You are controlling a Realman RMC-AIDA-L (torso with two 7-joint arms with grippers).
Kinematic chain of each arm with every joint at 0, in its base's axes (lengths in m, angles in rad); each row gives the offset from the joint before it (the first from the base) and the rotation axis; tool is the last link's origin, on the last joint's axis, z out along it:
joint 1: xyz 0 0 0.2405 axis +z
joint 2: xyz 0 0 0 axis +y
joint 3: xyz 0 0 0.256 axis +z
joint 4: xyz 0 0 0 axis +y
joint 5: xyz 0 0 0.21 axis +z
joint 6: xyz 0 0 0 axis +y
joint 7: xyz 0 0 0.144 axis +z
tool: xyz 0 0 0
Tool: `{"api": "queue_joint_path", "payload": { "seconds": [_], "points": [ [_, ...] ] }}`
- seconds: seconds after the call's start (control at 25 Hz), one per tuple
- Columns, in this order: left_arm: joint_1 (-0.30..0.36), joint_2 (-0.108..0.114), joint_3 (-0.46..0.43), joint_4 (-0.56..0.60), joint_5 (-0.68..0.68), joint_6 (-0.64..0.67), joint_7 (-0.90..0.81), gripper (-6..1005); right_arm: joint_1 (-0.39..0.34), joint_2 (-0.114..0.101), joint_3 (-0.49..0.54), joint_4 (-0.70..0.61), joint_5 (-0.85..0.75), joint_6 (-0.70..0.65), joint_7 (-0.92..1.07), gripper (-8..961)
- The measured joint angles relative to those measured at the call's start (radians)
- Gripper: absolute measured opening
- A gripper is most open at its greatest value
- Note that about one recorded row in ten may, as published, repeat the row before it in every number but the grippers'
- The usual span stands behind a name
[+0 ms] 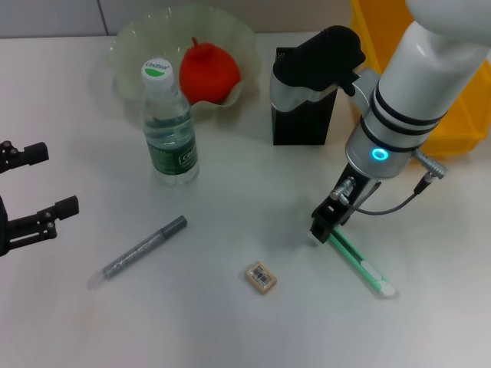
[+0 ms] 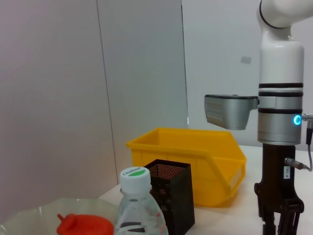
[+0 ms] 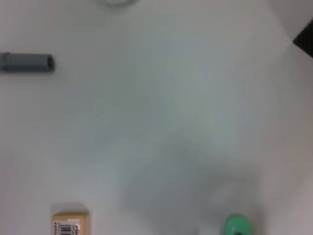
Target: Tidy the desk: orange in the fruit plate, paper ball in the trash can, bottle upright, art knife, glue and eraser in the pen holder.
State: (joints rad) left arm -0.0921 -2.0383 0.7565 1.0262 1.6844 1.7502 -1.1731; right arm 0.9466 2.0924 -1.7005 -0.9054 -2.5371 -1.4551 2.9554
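The right tool [image 1: 324, 228] is lowered onto the slim, light, stiff green-and-white pen-shaped stick [image 1: 360, 264]; its end is best pinched. Closure cannot be told.

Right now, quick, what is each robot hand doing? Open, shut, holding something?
Left end effector: open, holding nothing, parked at the desk's left edge.
Right end effector: down at one end of the green art knife; open or shut cannot be told.

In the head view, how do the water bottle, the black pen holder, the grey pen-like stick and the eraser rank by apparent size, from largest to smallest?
1. Water bottle, largest.
2. Black pen holder, partly hidden by the right arm, so its place against the bottle is unsure.
3. Grey pen-like stick, long but thin.
4. Eraser, smallest.
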Motion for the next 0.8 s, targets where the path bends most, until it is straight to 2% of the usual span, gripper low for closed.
{"api": "queue_joint_path", "payload": {
  "seconds": [0.08,0.24,0.4,0.8],
  "points": [
    [0.001,0.0,-0.01,0.0,0.0,0.002,0.0,814,0.004,0.0,0.0,0.012,0.0,-0.002,0.0,625],
    [0.002,0.0,-0.013,0.0,0.0,0.003,-0.001,814,0.02,0.0,-0.001,0.052,0.0,-0.002,0.001,393],
    [-0.001,0.0,-0.024,0.0,0.0,0.011,-0.001,814,0.02,0.0,-0.001,0.053,0.002,-0.002,0.001,221],
    [0.0,-0.001,-0.035,0.003,0.0,0.014,0.001,815,0.02,0.0,-0.001,0.065,0.003,-0.002,0.002,216]
  ]
}}
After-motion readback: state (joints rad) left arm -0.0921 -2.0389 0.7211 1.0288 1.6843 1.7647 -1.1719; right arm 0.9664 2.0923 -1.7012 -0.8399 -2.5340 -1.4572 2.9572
